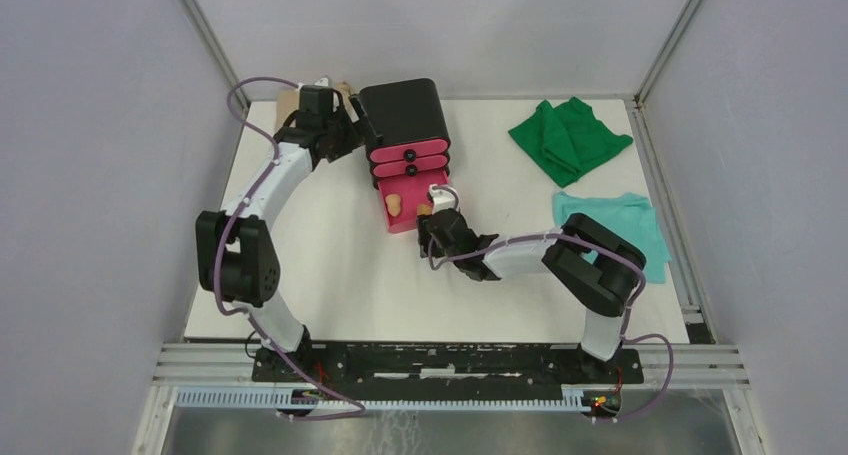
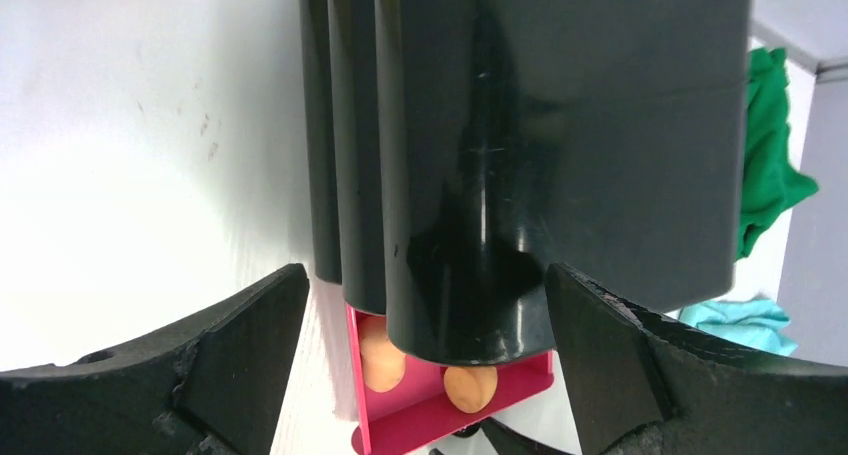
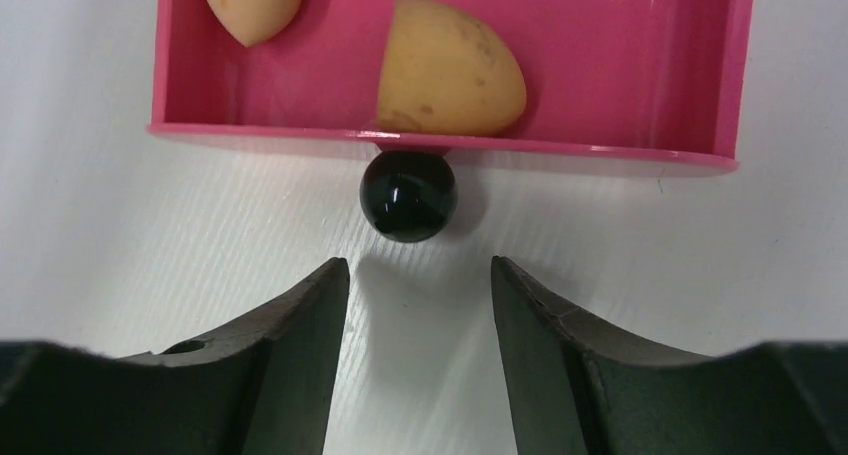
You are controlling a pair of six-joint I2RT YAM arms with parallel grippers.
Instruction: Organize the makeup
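Tan sponges [image 3: 450, 70] in pink drawer [image 3: 640, 65], just beyond right pincer [image 3: 418, 267]

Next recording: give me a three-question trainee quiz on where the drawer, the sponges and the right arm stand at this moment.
1. True or false: the pulled-out pink drawer holds two tan sponges.
2. What sits just ahead of the open right jaws? A, a sponge; B, the drawer's black knob; C, a lipstick.
3. How many drawers of the black box are pulled out?
Key: 1 true; 2 B; 3 one.
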